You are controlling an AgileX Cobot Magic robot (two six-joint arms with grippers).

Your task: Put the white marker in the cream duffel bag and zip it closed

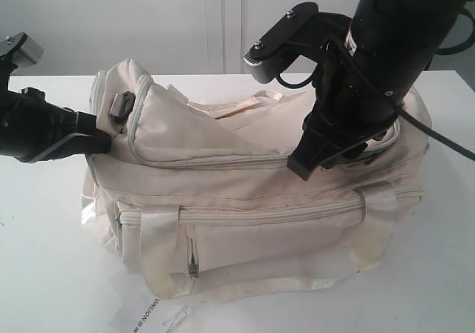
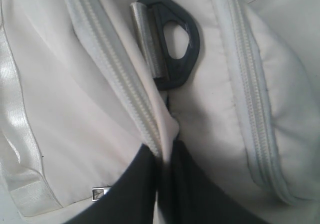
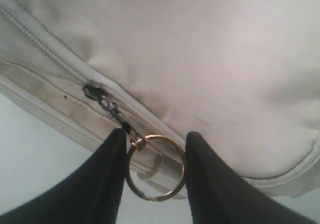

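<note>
The cream duffel bag (image 1: 245, 222) lies on the white table, its curved top flap raised at the left end. My left gripper (image 1: 100, 142) is at the bag's left end, below a black buckle (image 1: 121, 107). In the left wrist view this gripper (image 2: 162, 151) is shut on a fold of cream fabric beside the zip, near the buckle (image 2: 177, 39). My right gripper (image 1: 303, 166) is at the top zip, right of the middle. Its fingers (image 3: 156, 134) clamp the gold ring (image 3: 147, 196) of the zip slider (image 3: 92, 91). The white marker is out of view.
A white paper tag with printed text (image 1: 145, 314) lies on the table (image 1: 44, 274) in front of the bag. A satin strap (image 1: 245, 285) trails along the bag's lower front. A pale wall stands behind.
</note>
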